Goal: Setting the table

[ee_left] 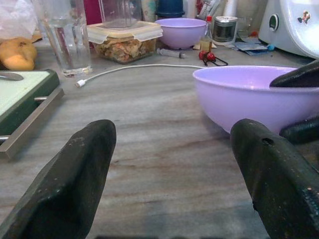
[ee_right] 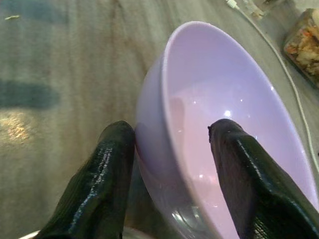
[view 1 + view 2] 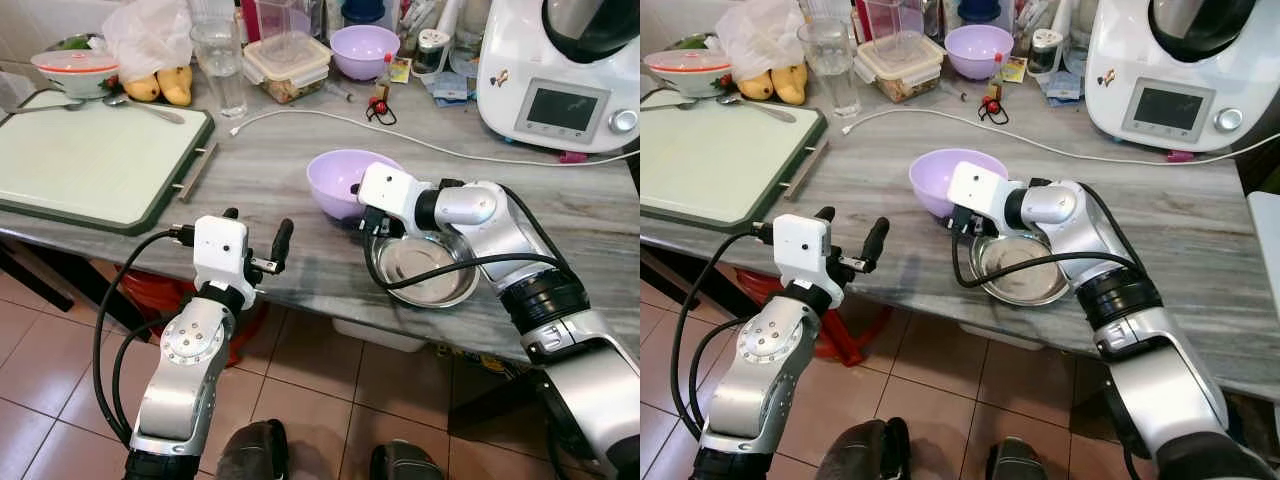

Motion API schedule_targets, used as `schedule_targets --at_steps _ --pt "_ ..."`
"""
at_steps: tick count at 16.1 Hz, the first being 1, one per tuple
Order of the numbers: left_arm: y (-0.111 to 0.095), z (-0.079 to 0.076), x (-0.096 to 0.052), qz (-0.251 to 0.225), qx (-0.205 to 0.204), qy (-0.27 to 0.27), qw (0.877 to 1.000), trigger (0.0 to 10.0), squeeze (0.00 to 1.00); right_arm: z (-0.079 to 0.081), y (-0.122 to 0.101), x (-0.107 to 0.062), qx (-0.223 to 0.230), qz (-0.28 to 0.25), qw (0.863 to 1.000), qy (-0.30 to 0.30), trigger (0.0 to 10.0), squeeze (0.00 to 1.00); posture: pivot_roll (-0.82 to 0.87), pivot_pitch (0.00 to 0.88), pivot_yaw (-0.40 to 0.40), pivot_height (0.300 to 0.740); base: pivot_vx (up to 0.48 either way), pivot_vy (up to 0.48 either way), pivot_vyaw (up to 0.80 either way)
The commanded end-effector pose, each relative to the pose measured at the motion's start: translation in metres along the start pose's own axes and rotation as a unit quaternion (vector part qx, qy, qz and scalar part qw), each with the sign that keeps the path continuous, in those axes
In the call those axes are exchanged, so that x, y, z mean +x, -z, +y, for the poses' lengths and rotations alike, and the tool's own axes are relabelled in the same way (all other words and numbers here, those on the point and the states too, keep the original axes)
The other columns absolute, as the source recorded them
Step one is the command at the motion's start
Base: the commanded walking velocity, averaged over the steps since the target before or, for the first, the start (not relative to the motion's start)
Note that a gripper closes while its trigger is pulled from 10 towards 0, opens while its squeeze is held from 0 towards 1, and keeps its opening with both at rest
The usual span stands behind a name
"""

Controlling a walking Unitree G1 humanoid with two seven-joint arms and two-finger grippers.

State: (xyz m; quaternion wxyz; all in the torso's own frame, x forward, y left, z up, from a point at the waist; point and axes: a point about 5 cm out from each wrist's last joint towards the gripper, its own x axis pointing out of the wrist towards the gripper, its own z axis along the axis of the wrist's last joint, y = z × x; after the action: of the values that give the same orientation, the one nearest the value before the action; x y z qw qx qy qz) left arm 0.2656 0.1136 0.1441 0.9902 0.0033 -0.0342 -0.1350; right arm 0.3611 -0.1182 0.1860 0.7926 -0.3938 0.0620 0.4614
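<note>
Centre frame on the grey table (image 3: 250,160): lilac bowl (image 3: 340,180), tilted, touching the steel bowl (image 3: 425,270) at lower right. Right gripper (image 2: 169,144) jaws straddling its rim, one finger inside, one outside. Left gripper (image 3: 255,238) at the table's near edge, jaws spread wide, holding nothing.

bright, even light | sharp | glare in bowl (image 2: 224,114) | near fingers soft
</note>
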Motion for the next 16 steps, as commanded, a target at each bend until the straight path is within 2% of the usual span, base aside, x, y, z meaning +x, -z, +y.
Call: schedule_targets --at_steps 1,2,4,7,9,11,12,13,14,15,16 --pt "0.0 0.001 0.0 0.004 0.001 -0.004 1.0 10.0 0.0 0.003 -0.006 -0.001 -0.015 -0.007 1.0 -0.013 10.0 1.0 0.0 0.114 0.037 0.74 0.0 0.0 0.0" --pt "0.0 0.001 0.0 0.004 0.001 -0.004 1.0 10.0 0.0 0.004 -0.007 -0.002 -0.017 -0.01 1.0 -0.013 10.0 1.0 0.0 0.113 0.036 0.74 0.0 0.0 0.0" --pt "0.001 0.001 0.0 0.007 -0.001 -0.001 1.0 10.0 0.0 0.009 -0.02 -0.01 0.012 -0.047 0.998 -0.039 10.0 1.0 -0.01 0.112 0.037 0.74 0.0 0.0 0.0" --pt "0.002 -0.002 0.0 0.009 -0.003 0.008 1.0 10.0 0.0 0.011 -0.025 -0.015 0.022 -0.057 0.997 -0.045 10.0 1.0 -0.01 0.11 0.038 0.74 0.0 0.0 0.0" --pt "0.003 -0.001 0.001 0.013 -0.001 0.003 1.0 10.0 0.0 0.009 -0.029 -0.023 0.048 -0.083 0.995 -0.027 10.0 1.0 -0.01 0.107 0.037 0.74 0.0 0.0 0.0" --pt "0.003 0.007 -0.003 0.016 0.006 -0.033 0.999 10.0 0.0 0.011 -0.039 -0.034 0.07 -0.15 0.986 0.034 10.0 1.0 -0.01 0.1 0.032 0.74 0.0 0.0 0.0" --pt "0.002 0.01 -0.006 0.012 -0.001 -0.038 0.999 10.0 0.0 0.014 -0.043 -0.041 0.099 -0.192 0.972 0.091 10.0 1.0 -0.01 0.096 0.028 0.74 0.0 0.0 0.0" --pt "0.002 0.01 -0.008 0.012 -0.009 -0.042 0.999 10.0 0.0 0.02 -0.046 -0.047 0.112 -0.22 0.962 0.119 10.0 1.0 -0.01 0.095 0.023 0.74 0.0 0.0 0.0" --pt "0.002 0.009 -0.01 0.013 -0.007 -0.043 0.999 10.0 0.0 0.034 -0.041 -0.056 0.154 -0.245 0.939 0.186 10.0 1.0 0.0 0.092 0.022 0.74 0.0 0.0 0.0" --pt "0.004 0.01 -0.012 0.017 -0.008 -0.044 0.999 10.0 0.0 0.048 -0.03 -0.063 0.197 -0.237 0.922 0.237 10.0 0.94 -0.01 0.09 0.024 0.74 0.0 0.0 0.0" --pt "0.005 0.011 -0.013 0.019 -0.008 -0.045 0.999 10.0 0.0 0.057 -0.024 -0.068 0.218 -0.228 0.91 0.269 10.0 0.0 -0.02 0.091 0.028 0.74 0.0 0.0 0.0"
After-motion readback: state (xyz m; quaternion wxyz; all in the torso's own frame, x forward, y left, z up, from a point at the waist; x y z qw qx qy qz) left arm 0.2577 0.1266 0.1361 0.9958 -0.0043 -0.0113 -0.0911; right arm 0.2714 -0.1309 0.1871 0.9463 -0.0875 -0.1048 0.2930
